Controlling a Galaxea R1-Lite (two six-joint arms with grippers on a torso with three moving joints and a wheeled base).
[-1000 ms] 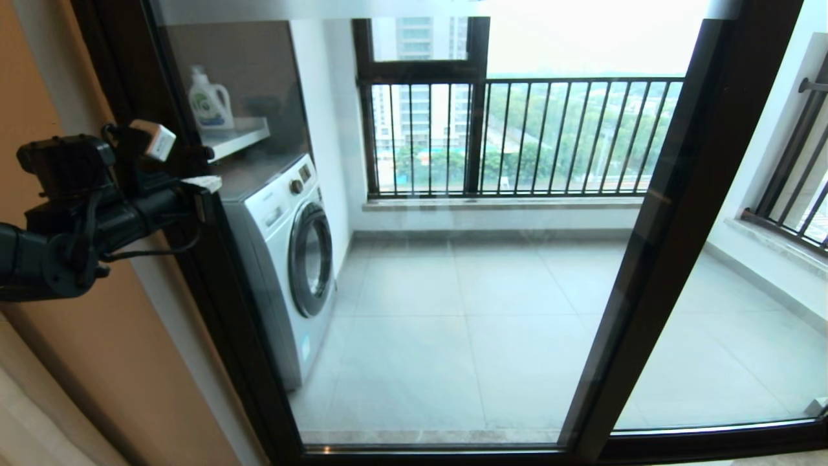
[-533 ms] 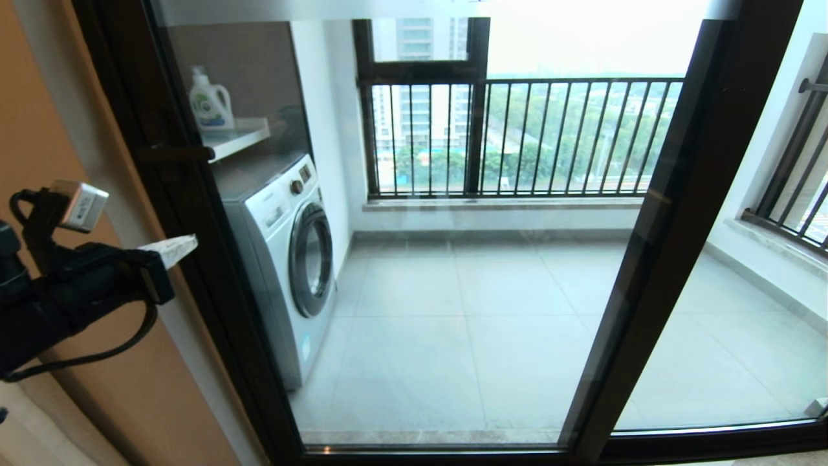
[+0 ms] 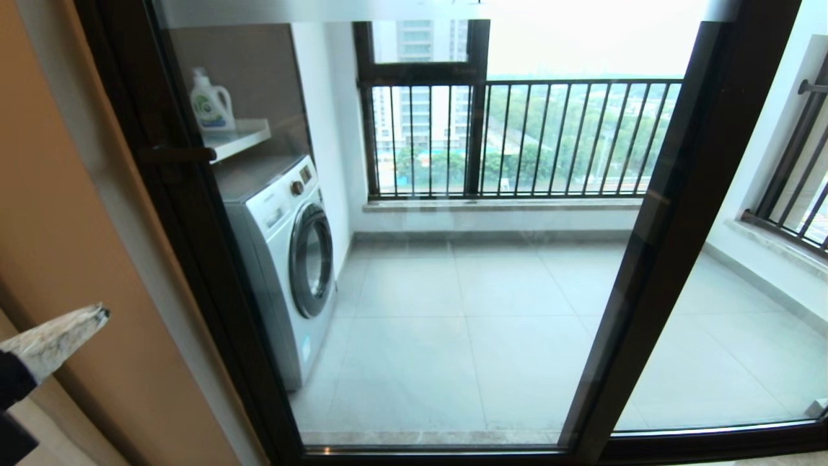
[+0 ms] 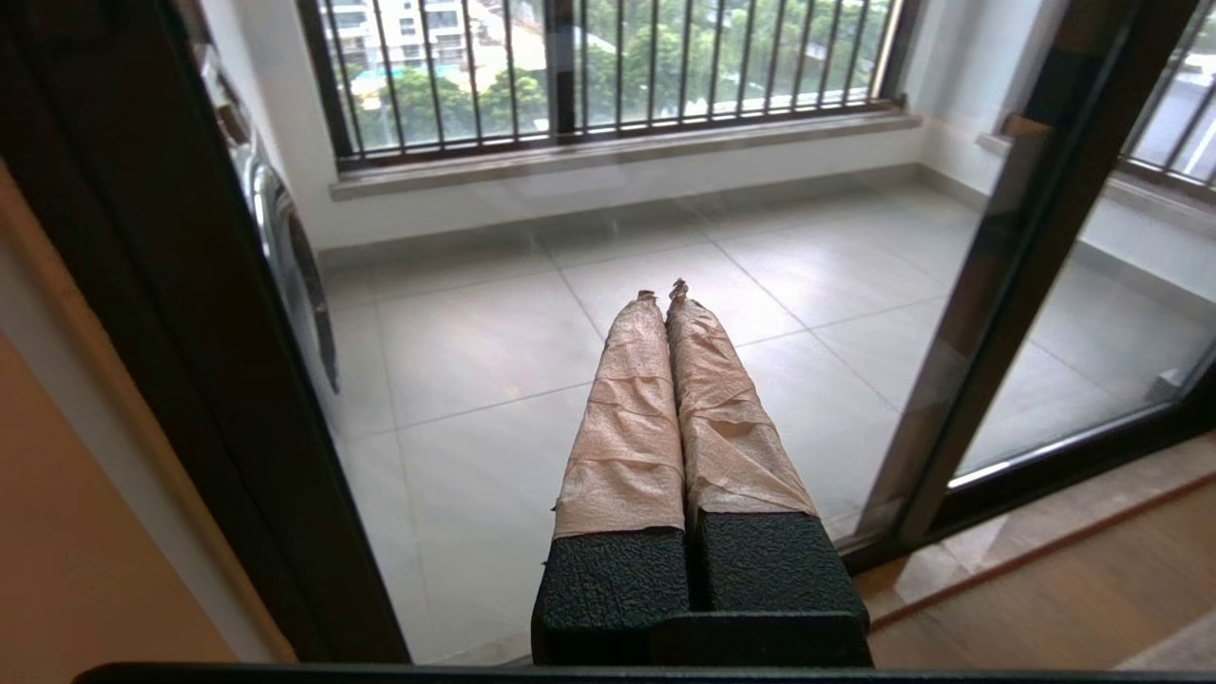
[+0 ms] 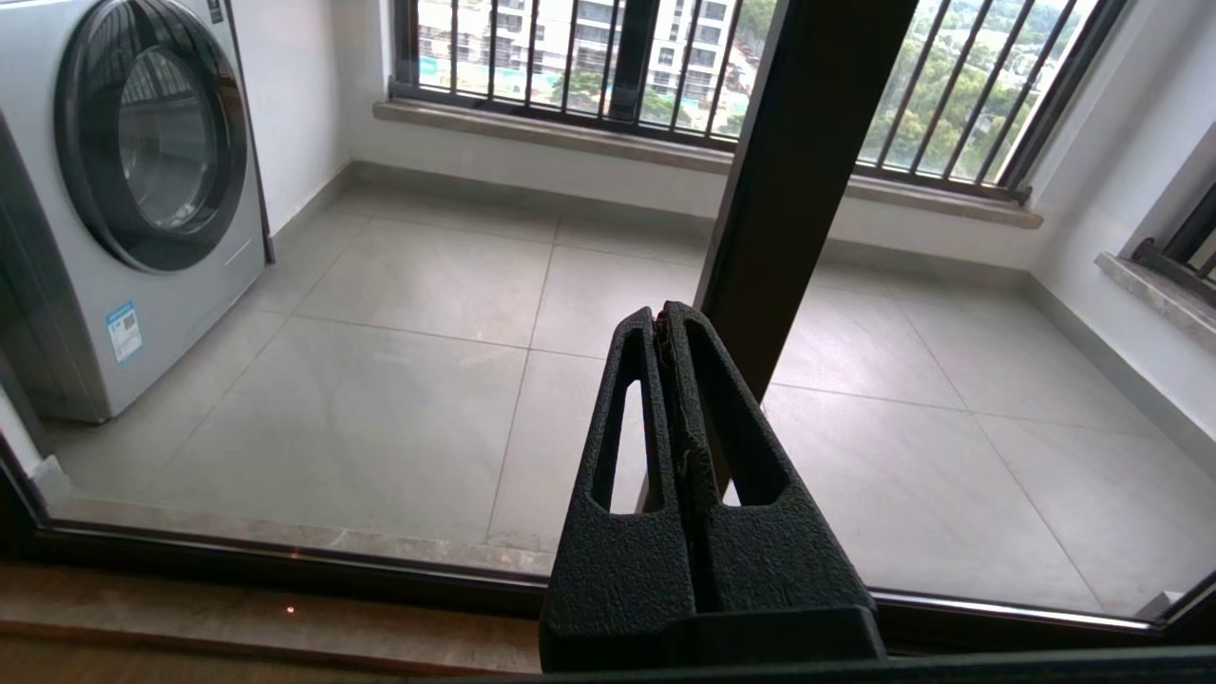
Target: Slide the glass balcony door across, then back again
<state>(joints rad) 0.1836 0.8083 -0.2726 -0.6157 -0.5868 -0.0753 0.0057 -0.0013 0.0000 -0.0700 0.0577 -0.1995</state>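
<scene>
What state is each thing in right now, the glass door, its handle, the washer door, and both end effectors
glass balcony door: slid fully to the left jamb
lever handle: horizontal, untouched
washing machine door: closed
left end effector: shut, empty, clear of the door
right end effector: shut, empty

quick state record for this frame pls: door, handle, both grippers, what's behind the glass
door: glass balcony door spans the opening, left upright at the wall-side jamb
handle: small dark lever on the left upright, nothing touching it
left gripper: shut, empty, low near the tan wall, clear of the door
right gripper: shut, empty, pointing at the glass; absent from the head view
behind glass: washing machine, detergent bottle on a shelf, railing window
</scene>
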